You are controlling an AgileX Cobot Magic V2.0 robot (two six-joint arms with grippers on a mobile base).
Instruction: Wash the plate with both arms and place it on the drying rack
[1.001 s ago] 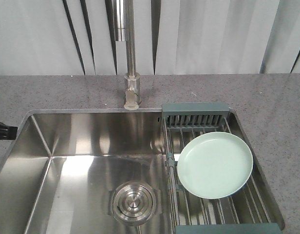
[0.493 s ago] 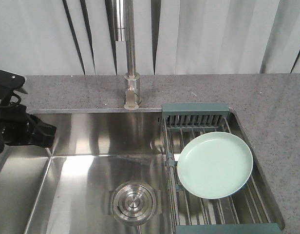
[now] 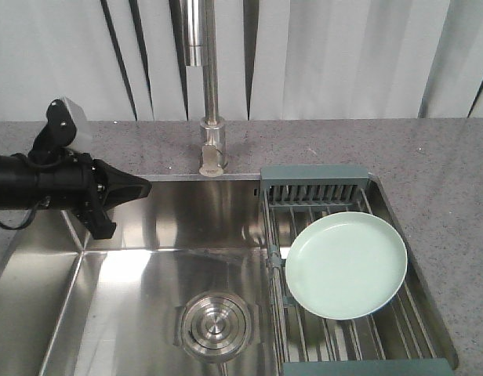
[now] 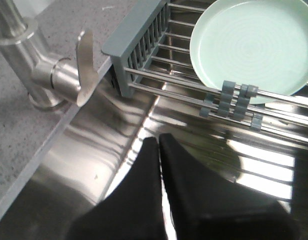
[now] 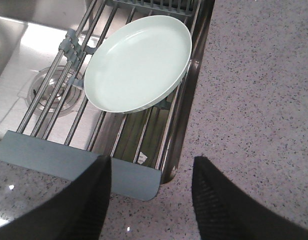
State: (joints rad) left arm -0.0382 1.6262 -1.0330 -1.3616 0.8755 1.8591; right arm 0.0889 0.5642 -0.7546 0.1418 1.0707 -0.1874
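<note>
Front view: plate (image 3: 346,265) lies on drying rack (image 3: 316,193); left fingers (image 4: 159,142) pressed together, right fingers (image 5: 214,185) spread wide.

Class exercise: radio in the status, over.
Left gripper shut, empty, over sink. Right gripper open, empty, above counter edge. Plate flat on drying rack. Path clear, over.
</note>
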